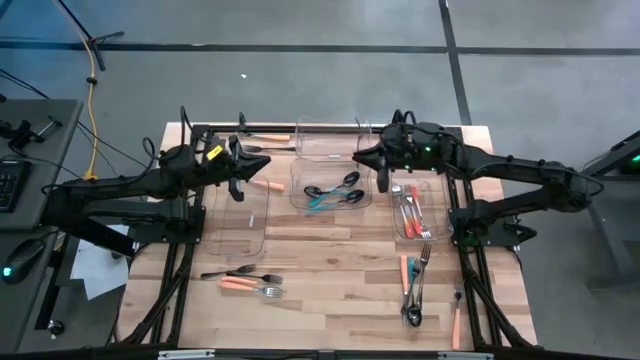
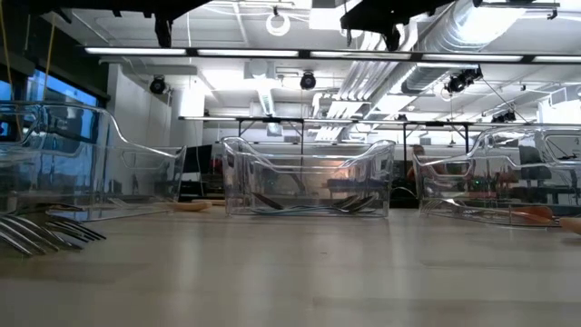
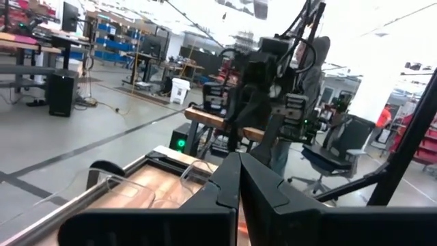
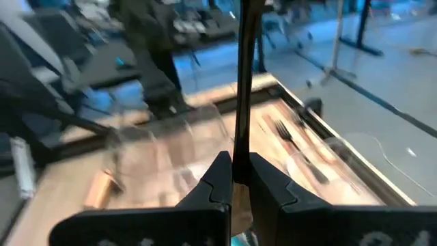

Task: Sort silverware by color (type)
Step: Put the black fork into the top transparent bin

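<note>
Two grippers hover; right gripper (image 4: 233, 179) pinches a dark utensil (image 4: 240, 89); left gripper (image 3: 238, 179) is closed, seemingly empty; release low over the matching middle bin.

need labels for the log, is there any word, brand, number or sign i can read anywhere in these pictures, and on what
None can be read.
Yellow tag on the left arm, seen from above: too small to read.
Blue shelves in the room, seen from the left wrist: any labels too blurred.
The clear bins, silverware and wooden table show no print.
</note>
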`<action>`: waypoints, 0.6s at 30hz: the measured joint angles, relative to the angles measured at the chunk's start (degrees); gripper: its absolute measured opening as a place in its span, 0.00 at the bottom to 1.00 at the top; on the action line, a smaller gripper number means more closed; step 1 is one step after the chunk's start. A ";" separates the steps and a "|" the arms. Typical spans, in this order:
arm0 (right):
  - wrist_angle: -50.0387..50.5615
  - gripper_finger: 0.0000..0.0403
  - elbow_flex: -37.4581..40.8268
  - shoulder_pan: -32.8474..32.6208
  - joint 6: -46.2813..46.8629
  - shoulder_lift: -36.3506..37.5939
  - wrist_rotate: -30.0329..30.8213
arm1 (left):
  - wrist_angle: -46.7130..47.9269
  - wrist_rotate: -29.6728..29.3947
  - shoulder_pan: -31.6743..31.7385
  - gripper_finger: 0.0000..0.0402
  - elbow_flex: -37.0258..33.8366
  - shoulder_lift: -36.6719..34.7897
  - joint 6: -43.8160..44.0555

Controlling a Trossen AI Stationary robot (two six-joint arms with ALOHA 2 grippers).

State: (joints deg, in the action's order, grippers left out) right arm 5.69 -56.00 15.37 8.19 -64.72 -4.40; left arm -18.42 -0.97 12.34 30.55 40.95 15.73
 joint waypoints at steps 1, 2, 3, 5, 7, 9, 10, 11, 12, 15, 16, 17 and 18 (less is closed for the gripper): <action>1.79 0.02 -1.41 0.36 -0.48 -1.25 0.48 | -0.11 -0.18 -0.02 0.00 0.00 0.00 -0.06; 3.49 0.02 -3.38 0.87 -1.34 -2.73 0.71 | -0.36 -0.55 0.00 0.00 0.02 0.02 -0.28; 5.67 0.02 -5.68 1.66 -2.47 -4.44 0.77 | -0.55 -0.96 0.00 0.00 0.00 0.01 -0.36; 11.22 0.02 -10.93 3.69 -4.33 -8.54 0.85 | -1.23 -1.67 0.01 0.00 0.02 0.00 -0.44; 16.50 0.02 -15.91 6.08 -6.50 -13.37 0.66 | -1.14 -2.74 0.00 0.00 0.02 0.00 -0.44; 21.60 0.02 -21.17 8.74 -8.81 -18.44 -1.42 | -1.18 -3.40 0.02 0.00 0.02 0.00 -0.40; 23.46 0.02 -23.61 10.06 -9.80 -21.06 -2.43 | -1.21 -3.75 0.02 0.00 0.02 0.00 -0.42; 25.62 0.02 -26.11 11.25 -11.05 -23.79 -3.23 | -1.19 -4.12 0.02 0.00 0.02 0.00 -0.42; 27.94 0.02 -28.36 12.11 -12.68 -26.45 -3.40 | -1.18 -4.18 0.02 0.00 0.02 0.00 -0.42; 34.37 0.02 -34.35 14.26 -17.97 -34.61 -3.13 | -1.19 -4.26 0.02 0.00 0.02 0.00 -0.42; 36.32 0.02 -36.14 14.78 -19.61 -37.19 -2.91 | -1.18 -4.26 0.02 0.00 0.02 0.00 -0.42; 38.19 0.02 -37.82 15.21 -20.98 -39.72 -2.71 | -1.17 -4.28 0.02 0.00 0.02 0.00 -0.42; 40.00 0.02 -39.36 15.59 -22.26 -42.08 -2.61 | -1.17 -4.28 0.02 0.00 0.02 0.00 -0.42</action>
State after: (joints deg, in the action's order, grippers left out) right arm 45.69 -95.36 30.96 -14.07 -106.80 -7.01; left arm -19.59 -5.26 12.36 30.57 40.95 15.31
